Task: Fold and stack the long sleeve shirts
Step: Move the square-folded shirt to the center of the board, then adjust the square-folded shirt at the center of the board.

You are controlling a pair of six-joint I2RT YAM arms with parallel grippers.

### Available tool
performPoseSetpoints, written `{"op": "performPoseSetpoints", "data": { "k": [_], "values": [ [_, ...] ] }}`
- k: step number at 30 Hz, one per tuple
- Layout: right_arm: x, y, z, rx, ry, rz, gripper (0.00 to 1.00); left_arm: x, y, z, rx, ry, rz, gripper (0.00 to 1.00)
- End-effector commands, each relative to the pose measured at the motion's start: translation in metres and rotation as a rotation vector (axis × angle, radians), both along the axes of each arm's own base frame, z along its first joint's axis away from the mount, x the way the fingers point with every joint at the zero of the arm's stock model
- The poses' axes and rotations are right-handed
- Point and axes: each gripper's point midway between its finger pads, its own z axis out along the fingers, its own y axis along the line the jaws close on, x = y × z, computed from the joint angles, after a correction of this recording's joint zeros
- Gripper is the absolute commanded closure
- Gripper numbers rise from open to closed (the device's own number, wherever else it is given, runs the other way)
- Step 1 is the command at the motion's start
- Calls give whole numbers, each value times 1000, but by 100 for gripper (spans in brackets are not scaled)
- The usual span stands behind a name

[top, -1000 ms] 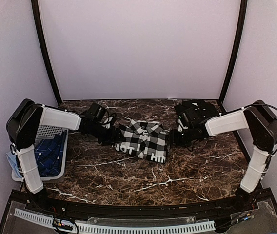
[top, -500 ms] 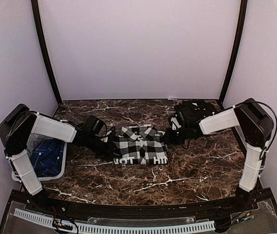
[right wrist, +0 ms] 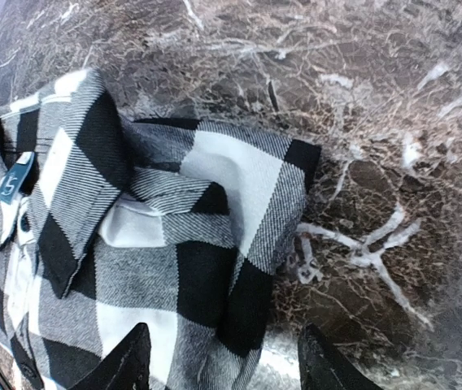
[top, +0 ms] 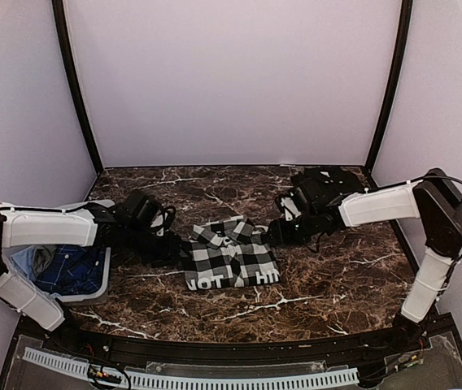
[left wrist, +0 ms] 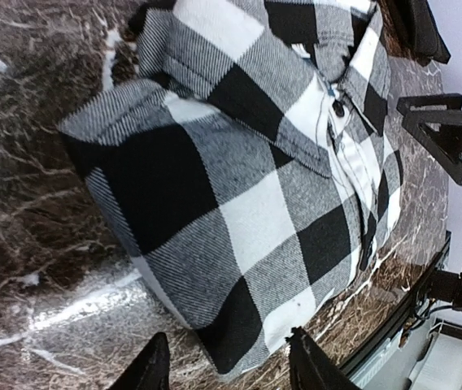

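Observation:
A folded black-and-white check shirt (top: 231, 256) lies on the marble table, its black band with white letters toward the near edge. My left gripper (top: 174, 246) is at its left edge and my right gripper (top: 274, 231) at its far right corner. In the left wrist view the shirt (left wrist: 239, 162) lies flat. The left gripper (left wrist: 229, 370) is open, with the shirt's corner lying between the spread fingers. In the right wrist view the shirt (right wrist: 174, 244) shows its collar and a folded edge. The right gripper (right wrist: 223, 366) is open over that edge.
A white perforated basket (top: 101, 280) holding blue cloth (top: 68, 268) stands at the near left, beside my left arm. A pile of dark cloth (top: 329, 183) lies at the back right, behind my right arm. The marble table (top: 320, 284) shows bare to the right of the shirt.
The shirt has slid toward the near edge and turned so its lettered band faces front. The left gripper came along with it. The left arm has dropped low over the basket.

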Motion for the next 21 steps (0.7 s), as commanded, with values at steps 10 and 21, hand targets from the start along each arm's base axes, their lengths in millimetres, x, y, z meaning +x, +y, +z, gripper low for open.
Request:
{"op": "performPoseSetpoints", "data": {
  "k": [10, 21],
  "values": [
    [25, 19, 43, 36, -95, 26, 52, 63, 28, 8, -15, -33, 148, 55],
    [38, 32, 18, 34, -67, 50, 57, 86, 13, -9, -47, -8, 118, 63]
  ]
}}
